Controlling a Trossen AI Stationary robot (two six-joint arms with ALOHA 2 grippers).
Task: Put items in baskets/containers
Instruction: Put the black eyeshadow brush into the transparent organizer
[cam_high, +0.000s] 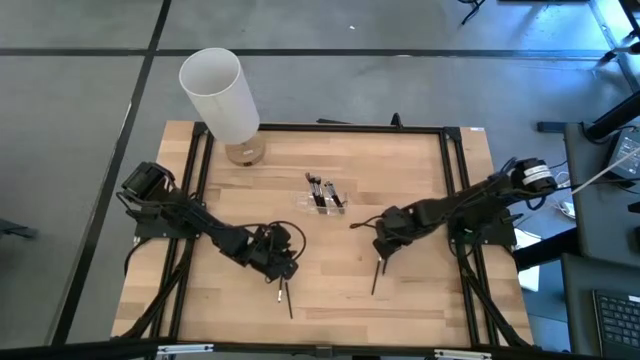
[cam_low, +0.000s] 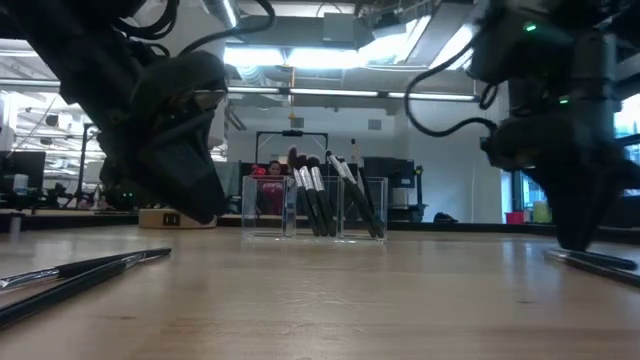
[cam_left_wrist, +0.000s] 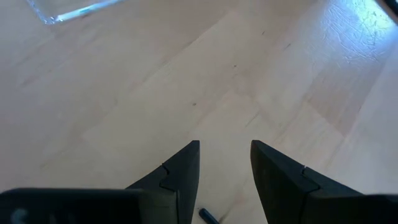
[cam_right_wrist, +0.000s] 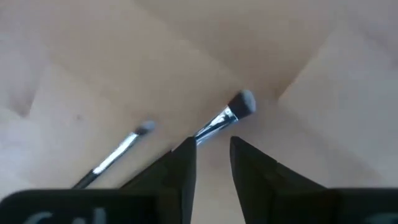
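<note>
A clear organizer (cam_high: 322, 200) stands mid-table with several dark brushes (cam_low: 318, 200) leaning upright in it. My right gripper (cam_right_wrist: 211, 146) points down over two silver-ferruled brushes lying flat on the wood. One brush (cam_right_wrist: 219, 119) runs under one fingertip, the other brush (cam_right_wrist: 118, 152) lies beside it. Its fingers stand apart with nothing between them. My left gripper (cam_left_wrist: 225, 146) is open above bare wood near the table's front left. A dark brush end (cam_left_wrist: 208, 216) lies on the table below its gap. Two more brushes (cam_high: 287, 296) lie just nearer the front edge. My right gripper comes from above, and one finger (cam_right_wrist: 183, 155) covers the handle of the brush just behind the ferrule (cam_right_wrist: 214, 124). I cannot tell whether that finger touches the brush. The brush lies flat on the table.
A tall white cylinder (cam_high: 222, 92) stands on a wooden base at the table's far left. A black frame (cam_high: 455, 170) borders the table on its sides. Bare wood (cam_high: 330, 290) lies between the two grippers toward the front edge.
</note>
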